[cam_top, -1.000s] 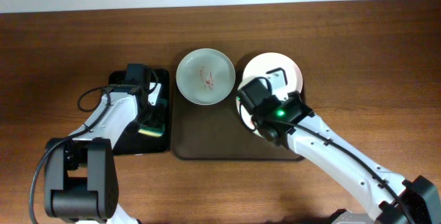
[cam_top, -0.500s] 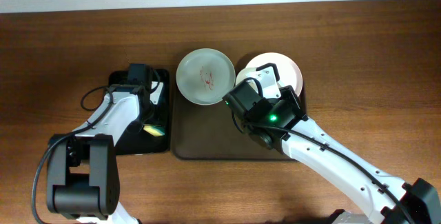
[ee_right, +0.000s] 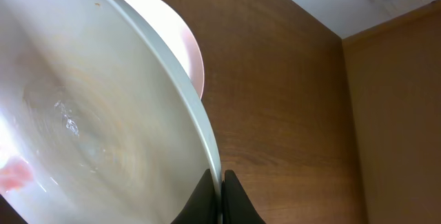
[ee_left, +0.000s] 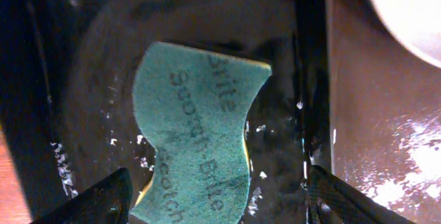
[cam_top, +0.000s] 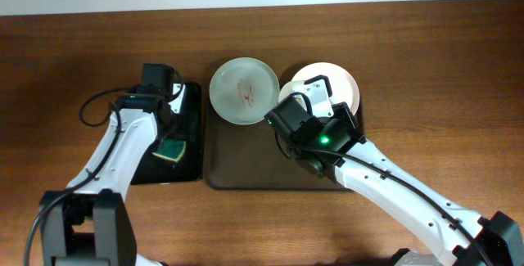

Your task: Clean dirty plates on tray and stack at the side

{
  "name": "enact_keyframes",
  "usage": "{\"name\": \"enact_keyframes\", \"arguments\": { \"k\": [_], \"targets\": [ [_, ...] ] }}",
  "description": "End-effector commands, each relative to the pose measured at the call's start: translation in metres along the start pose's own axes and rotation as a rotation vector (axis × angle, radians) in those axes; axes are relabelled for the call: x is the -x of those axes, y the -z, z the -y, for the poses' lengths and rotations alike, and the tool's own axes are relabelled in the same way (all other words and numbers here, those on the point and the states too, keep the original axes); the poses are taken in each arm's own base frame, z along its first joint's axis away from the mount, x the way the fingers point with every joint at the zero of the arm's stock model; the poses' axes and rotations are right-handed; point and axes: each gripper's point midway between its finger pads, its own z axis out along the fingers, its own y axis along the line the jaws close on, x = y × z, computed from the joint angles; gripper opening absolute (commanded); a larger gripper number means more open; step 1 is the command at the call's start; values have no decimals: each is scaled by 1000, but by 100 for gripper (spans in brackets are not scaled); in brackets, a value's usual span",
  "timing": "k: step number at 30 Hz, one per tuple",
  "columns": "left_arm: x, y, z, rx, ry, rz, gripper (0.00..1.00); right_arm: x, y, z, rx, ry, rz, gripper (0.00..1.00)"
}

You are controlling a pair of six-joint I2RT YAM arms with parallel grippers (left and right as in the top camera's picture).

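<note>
The rim of a smeared plate (ee_right: 83,114) is clamped by the right end effector (ee_right: 222,196) over the brown tray (cam_top: 246,168). The left end effector (ee_left: 220,198) is held spread above a sponge (ee_left: 200,127) in the black tray (ee_left: 89,58).

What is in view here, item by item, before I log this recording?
pale green plate: one, red smears, at the far left corner of the brown tray
pinkish-white plate: one, at the tray's far right corner, partly hidden
brown tray: one, dark brown, mid-table
black tray: one, left of the brown tray
sponge: one, green, lying in the black tray
table: one, brown wood
left gripper: open, above the sponge
right gripper: shut on a third plate's rim
</note>
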Motion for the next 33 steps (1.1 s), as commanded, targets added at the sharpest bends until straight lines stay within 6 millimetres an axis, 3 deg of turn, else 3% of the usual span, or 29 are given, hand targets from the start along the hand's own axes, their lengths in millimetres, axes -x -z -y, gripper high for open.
{"name": "enact_keyframes", "arguments": {
  "k": [1,11,18,20,22,23,27,30,31,32,33],
  "targets": [
    [10,12,-3,12,7,44,81,10,9,5,15,-56,33,4],
    [15,-29,-1,16,5,13,82,7,10,-2,58,-75,18,4],
    [6,-61,-4,47,16,-50,80,7,10,-2,58,-75,17,4],
    [4,-66,-4,47,15,-60,58,7,10,-2,58,-75,17,4],
    [6,-67,-4,47,18,-53,16,7,10,-2,58,-75,18,4],
    [7,-67,-4,47,18,-49,1,7,10,-2,58,-75,18,4],
    [8,-63,-7,57,59,-46,0,8,10,-2,54,-75,19,4],
    [15,-47,-14,60,142,-2,0,8,10,-1,50,-75,20,4],
    [17,-43,-16,62,148,11,3,8,10,-1,50,-75,20,4],
    [20,-37,-19,63,155,27,38,8,10,0,50,-76,21,4],
    [22,-27,-22,65,162,48,88,8,10,0,51,-79,23,4]
  ]
}}
